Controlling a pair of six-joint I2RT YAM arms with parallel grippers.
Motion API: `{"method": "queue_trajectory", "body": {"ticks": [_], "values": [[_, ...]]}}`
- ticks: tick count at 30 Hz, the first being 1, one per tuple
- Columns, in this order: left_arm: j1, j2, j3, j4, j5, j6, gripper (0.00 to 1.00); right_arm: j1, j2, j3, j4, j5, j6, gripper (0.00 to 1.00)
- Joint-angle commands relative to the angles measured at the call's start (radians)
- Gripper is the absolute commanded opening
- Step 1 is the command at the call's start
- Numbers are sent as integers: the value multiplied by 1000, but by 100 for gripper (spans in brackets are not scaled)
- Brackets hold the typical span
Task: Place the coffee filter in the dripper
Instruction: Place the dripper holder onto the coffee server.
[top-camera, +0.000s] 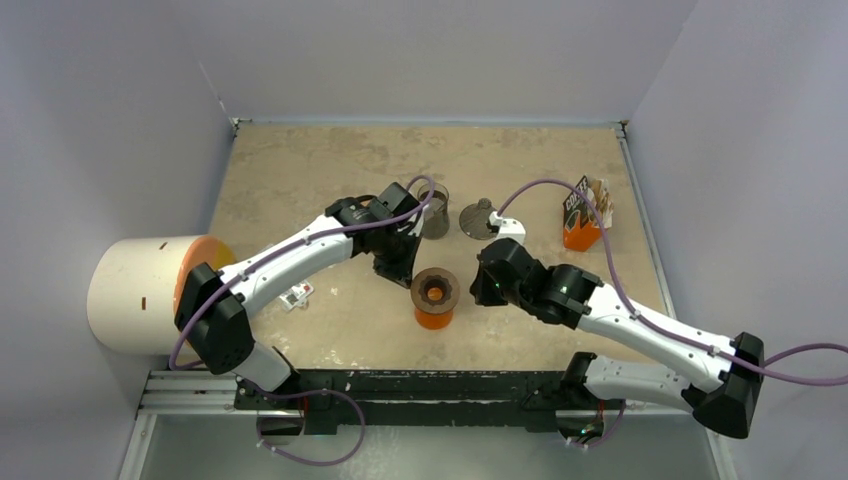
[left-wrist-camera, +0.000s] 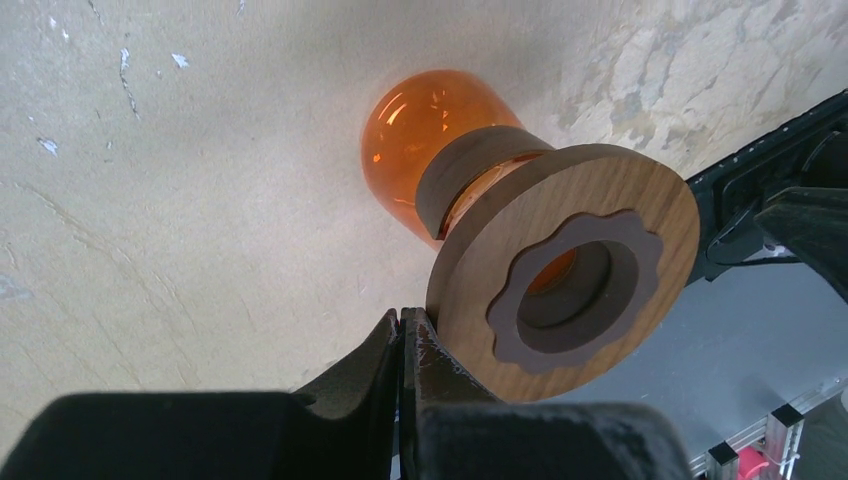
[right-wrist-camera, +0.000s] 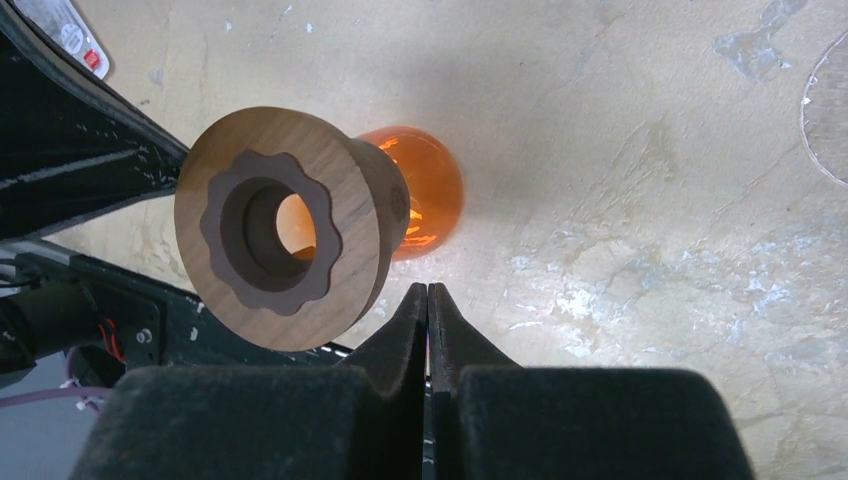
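Light tan coffee filter papers (top-camera: 600, 193) poke out of the top of a black-and-orange packet (top-camera: 580, 222) at the back right. A round glass lid lies at the back middle; a thin arc of its rim (right-wrist-camera: 826, 110) shows in the right wrist view. A wooden ring collar (top-camera: 435, 287) with a scalloped hole (left-wrist-camera: 570, 285) (right-wrist-camera: 275, 230) sits on an orange glass vessel (left-wrist-camera: 425, 130) (right-wrist-camera: 420, 190). My left gripper (top-camera: 407, 272) (left-wrist-camera: 402, 316) hangs shut and empty just left of that ring. On the ring's right, my right gripper (top-camera: 476, 290) (right-wrist-camera: 428, 290) is shut and empty too.
A smoky-grey glass cup (top-camera: 435, 210) stands behind the left gripper. A big white cylinder with an orange face (top-camera: 140, 295) lies at the table's left edge. A small white and red item (top-camera: 296, 295) lies under the left arm. Walls close in the table on three sides.
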Motion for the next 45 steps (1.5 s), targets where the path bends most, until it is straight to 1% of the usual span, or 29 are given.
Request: {"method": "queue_trajectory", "body": {"ticks": [1,4,6,12,15,20,24,29,40,45], "values": [[3,7,54,25,-5,-10,0,2,-36,-24,3,-24,-9,0],[3,11,57,19,-11,-7,0,2,-50,-33,17,-61,-53,0],[3,11,58,11,-19,-6,0,2,-59,-28,34,-76,-116,0],[2,-10,52,-20,-93,-2,0,2,-71,-15,63,-260,-268,0],[3,-23,50,-38,-131,-2,0,4,-45,-4,65,-330,-311,0],[3,-48,43,-53,-168,-2,0,9,-11,-16,117,-434,-340,0],[4,-65,37,-64,-177,-2,0,21,28,-9,120,-436,-346,0],[5,-87,33,-71,-221,-2,0,33,59,-3,111,-401,-348,0],[5,-94,37,-73,-230,-1,0,37,74,13,118,-308,-315,0],[5,-96,35,-75,-231,-1,0,36,76,13,129,-301,-308,0]]}}
